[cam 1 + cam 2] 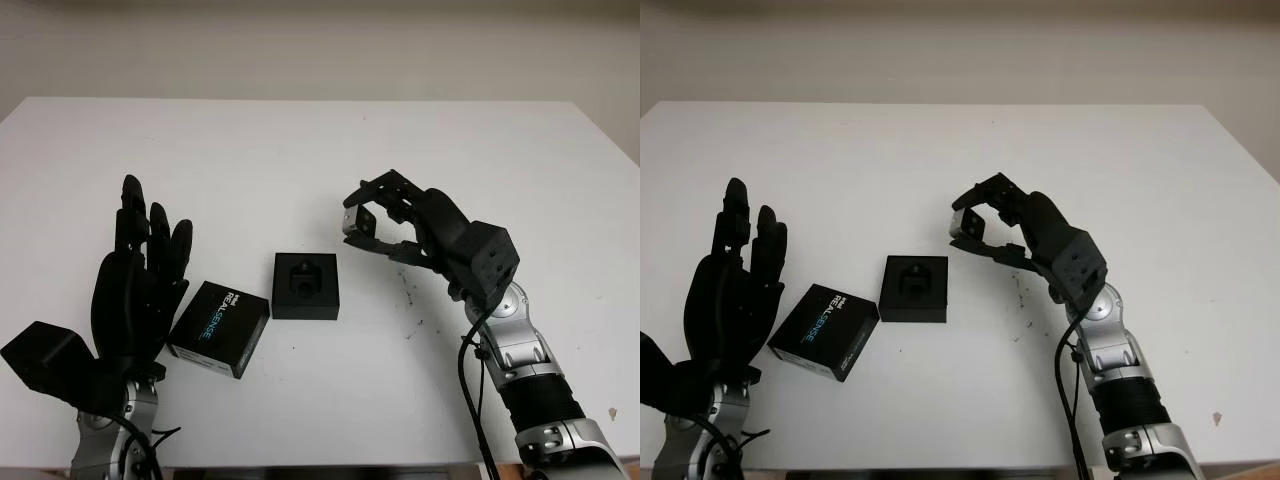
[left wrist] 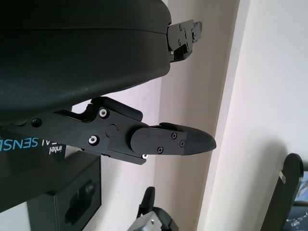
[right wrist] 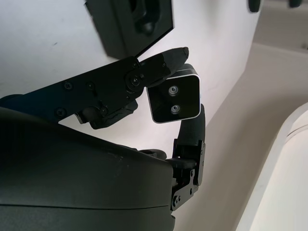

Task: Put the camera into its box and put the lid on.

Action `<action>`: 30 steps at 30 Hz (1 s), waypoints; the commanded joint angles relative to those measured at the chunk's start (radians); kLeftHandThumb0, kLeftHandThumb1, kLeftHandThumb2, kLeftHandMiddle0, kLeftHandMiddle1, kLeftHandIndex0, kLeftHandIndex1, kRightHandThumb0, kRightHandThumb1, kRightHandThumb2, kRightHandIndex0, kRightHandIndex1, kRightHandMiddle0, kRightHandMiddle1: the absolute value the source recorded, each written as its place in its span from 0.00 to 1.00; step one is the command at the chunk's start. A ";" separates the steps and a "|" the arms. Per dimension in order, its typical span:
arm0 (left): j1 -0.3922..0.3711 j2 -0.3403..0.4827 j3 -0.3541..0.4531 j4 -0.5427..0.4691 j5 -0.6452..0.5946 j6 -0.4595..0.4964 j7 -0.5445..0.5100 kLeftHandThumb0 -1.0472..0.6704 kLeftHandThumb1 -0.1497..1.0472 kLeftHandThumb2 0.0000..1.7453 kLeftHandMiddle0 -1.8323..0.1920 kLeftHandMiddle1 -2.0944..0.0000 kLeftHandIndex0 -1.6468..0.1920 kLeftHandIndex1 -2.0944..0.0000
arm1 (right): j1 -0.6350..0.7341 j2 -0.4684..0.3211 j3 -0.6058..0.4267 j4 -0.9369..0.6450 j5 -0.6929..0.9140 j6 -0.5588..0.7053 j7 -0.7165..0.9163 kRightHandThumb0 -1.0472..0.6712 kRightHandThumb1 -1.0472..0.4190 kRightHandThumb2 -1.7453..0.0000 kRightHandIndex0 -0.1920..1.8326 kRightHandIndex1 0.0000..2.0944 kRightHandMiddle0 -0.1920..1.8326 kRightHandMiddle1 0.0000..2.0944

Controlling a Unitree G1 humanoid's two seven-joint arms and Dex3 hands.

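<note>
Right hand point(image 1: 372, 222): we see it raised above the white table point(image 1: 330, 150), up and to the right of the open box, its fingers point(image 3: 159, 62) curled around the camera point(image 3: 174, 98). In the right wrist view the camera appears as a small silver-edged block with a dark face bearing two lenses, pinched between one finger on one side and another on the opposite side. From the head views we make out only a pale glint of it inside the curled fingers, clear of the table surface.

Left hand point(image 1: 135, 280): open and holding nothing, it stands at the near left of the table, fingers pointing away from the robot, just beside the lid.

Box point(image 1: 305, 285): we find the black square base near the middle of the table, between the two hands, its top open and a dark moulded recess visible inside. It lies apart from the right hand.

Lid point(image 1: 220, 328): a black rectangular piece with pale blue and white lettering on its upper face, lying flat on the table just to the left of the box, turned at a slant to it. We cannot tell whether it touches the left hand.
</note>
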 commanded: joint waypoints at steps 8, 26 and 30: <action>0.002 -0.020 -0.015 -0.015 0.015 -0.013 0.013 0.30 1.00 0.17 1.00 1.00 1.00 1.00 | 0.012 -0.004 0.018 -0.213 0.010 0.224 0.064 0.35 0.06 0.97 0.25 0.03 0.26 0.83; -0.003 -0.018 -0.023 -0.030 0.020 -0.006 0.025 0.31 1.00 0.17 1.00 1.00 1.00 1.00 | 0.026 0.035 0.099 -0.213 -0.013 0.324 0.111 0.36 0.07 0.97 0.22 0.02 0.25 0.83; -0.006 -0.019 -0.027 -0.036 0.022 0.001 0.031 0.31 1.00 0.17 1.00 1.00 1.00 1.00 | 0.032 0.038 0.105 -0.221 -0.012 0.334 0.112 0.36 0.07 0.97 0.23 0.02 0.24 0.86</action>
